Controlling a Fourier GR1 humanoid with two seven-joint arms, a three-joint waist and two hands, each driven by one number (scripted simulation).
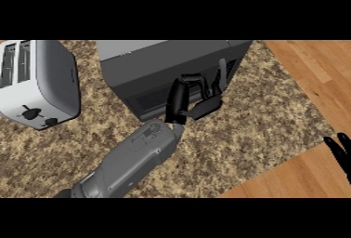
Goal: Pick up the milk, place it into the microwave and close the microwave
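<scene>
Left robot hand (185, 100) rests with curled fingers against the closed microwave (165, 69) door, right robot hand (341, 153) idle at view's right edge; milk not visible, presumably inside; door likely stiff, push flat.

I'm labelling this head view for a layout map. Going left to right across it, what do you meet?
toaster → microwave, with the left hand against its front → right hand resting at the right edge.
</scene>
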